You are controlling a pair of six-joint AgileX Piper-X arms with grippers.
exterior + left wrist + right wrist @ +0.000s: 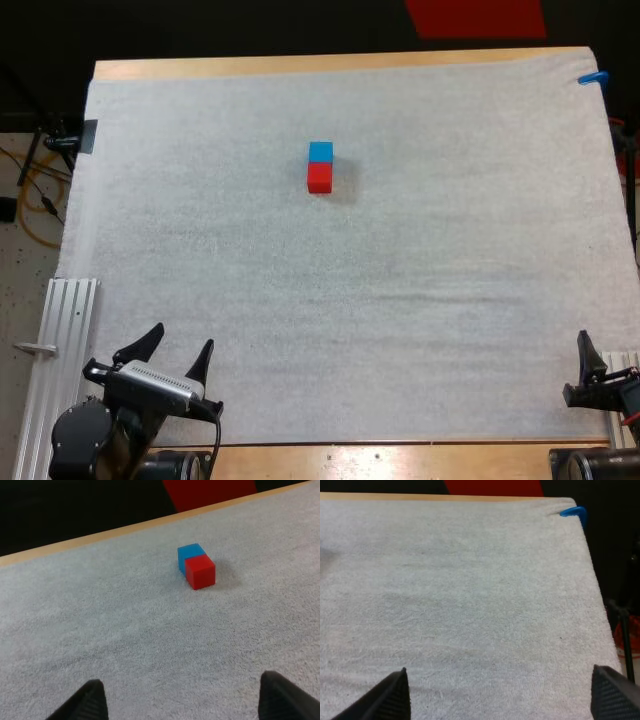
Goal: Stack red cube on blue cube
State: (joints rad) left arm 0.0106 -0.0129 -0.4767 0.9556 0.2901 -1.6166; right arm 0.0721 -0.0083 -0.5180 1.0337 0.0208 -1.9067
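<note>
Two cubes sit touching side by side on the white mat (400, 300) — red cube (319, 178) nearer the arms, blue cube (320, 152) just beyond it, not stacked. They're well ahead of the left gripper (181, 340) and a bit to its right; its fingers stand apart around nothing. The right gripper (499, 669) is spread wide too — cubes far ahead, off to its left.

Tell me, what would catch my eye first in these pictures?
The red cube and blue cube stand out: two bright spots near the middle of the white mat, side by side, the red one on the nearer side and not stacked. At the mat's near edge the left gripper and right gripper wait open, far from both cubes.
</note>
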